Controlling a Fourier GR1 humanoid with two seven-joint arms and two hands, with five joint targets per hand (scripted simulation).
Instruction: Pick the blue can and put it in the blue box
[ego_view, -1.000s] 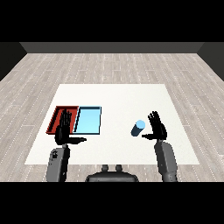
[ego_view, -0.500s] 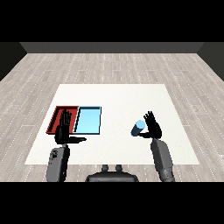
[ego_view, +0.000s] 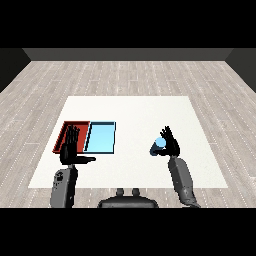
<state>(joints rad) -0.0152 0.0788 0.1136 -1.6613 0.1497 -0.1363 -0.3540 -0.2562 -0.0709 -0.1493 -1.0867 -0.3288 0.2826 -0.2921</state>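
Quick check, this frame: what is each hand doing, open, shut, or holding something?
Left hand: open, fingers straight, holding nothing, over the red tray.
Right hand: against the blue can; whether its fingers curl round it cannot be told.

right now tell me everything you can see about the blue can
The blue can is a small light blue cylinder with a smooth, plain surface. It sits on the white table, right of the light blue tray and apart from it. The right hand is against its right side, fingers mostly straight, hiding part of it.

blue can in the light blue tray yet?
Out. The blue cylindrical can sits at the right hand, well right of the light blue tray.
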